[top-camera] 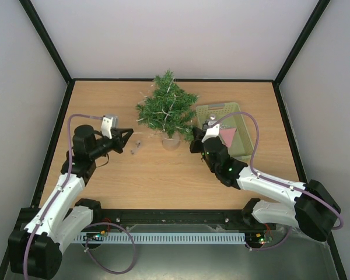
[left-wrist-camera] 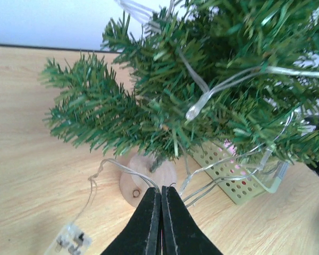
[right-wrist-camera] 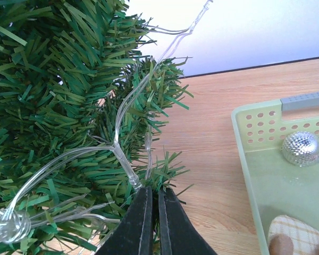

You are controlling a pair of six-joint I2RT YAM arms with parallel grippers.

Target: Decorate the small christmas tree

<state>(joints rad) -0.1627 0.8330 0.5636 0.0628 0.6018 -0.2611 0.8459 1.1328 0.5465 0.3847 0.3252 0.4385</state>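
Observation:
The small christmas tree stands upright mid-table on a round wooden base, and a clear light string is draped through its branches. At the tree's left, low by the base, my left gripper is shut, with the string's thin wires running into its tips. The string's clear switch box lies on the table beside it. My right gripper is shut at a lower right branch. A strand of the string and some needles run into its closed tips.
A pale green perforated basket sits right of the tree, close behind my right arm. It holds a silver glitter ball, a pink piece and a checked ornament. Walls enclose the table on three sides.

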